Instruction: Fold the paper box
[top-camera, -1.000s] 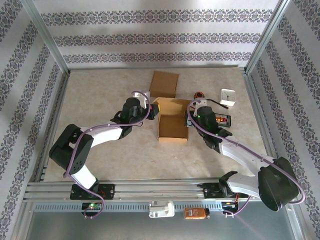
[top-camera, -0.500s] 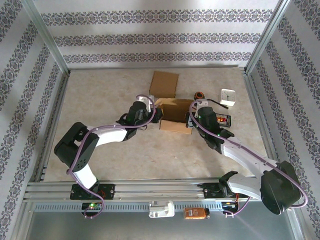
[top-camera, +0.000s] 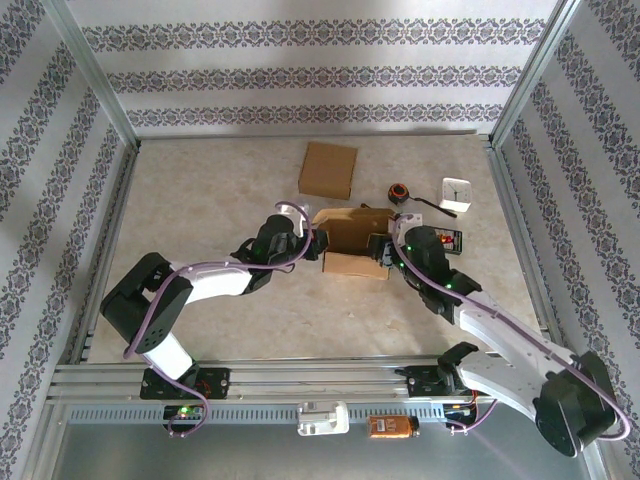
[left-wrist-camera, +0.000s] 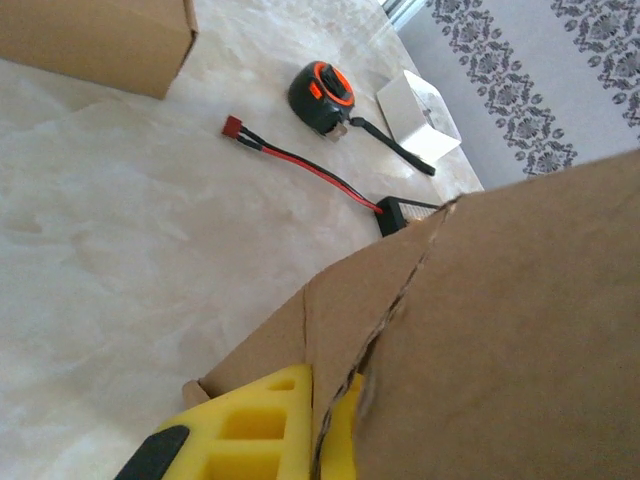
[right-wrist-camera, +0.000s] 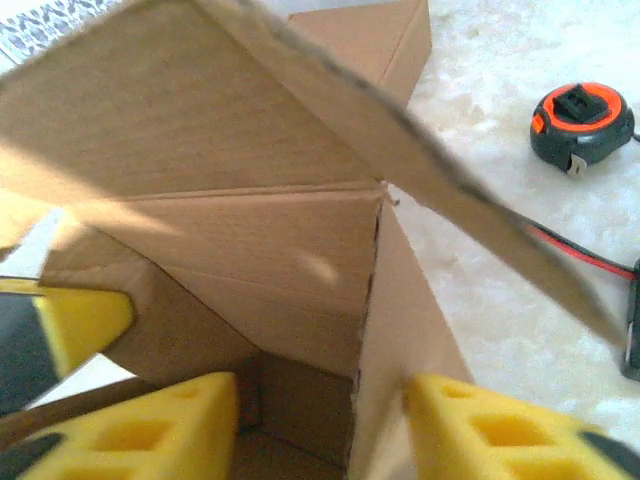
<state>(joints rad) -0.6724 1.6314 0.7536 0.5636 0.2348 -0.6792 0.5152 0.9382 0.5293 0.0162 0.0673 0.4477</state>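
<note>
From above, the paper box sits in the middle of the table, partly raised, with its walls leaning and its top not yet closed. The left gripper is at its left side and the right gripper at its right. A second, flat box lies just beyond, and a tape measure and a white block lie to the far right. The left wrist camera shows a yellow finger on each side of a torn cardboard edge, and I cannot tell whether this hand is gripping. A red wire runs across the table behind it. The right wrist camera shows that hand's fingers apart, straddling an upright side wall inside the box, with a loose flap hanging overhead. The job looks about midway: the walls are coming up, while squaring the corners, tucking in the flaps and shutting the lid seem left to do.
</note>
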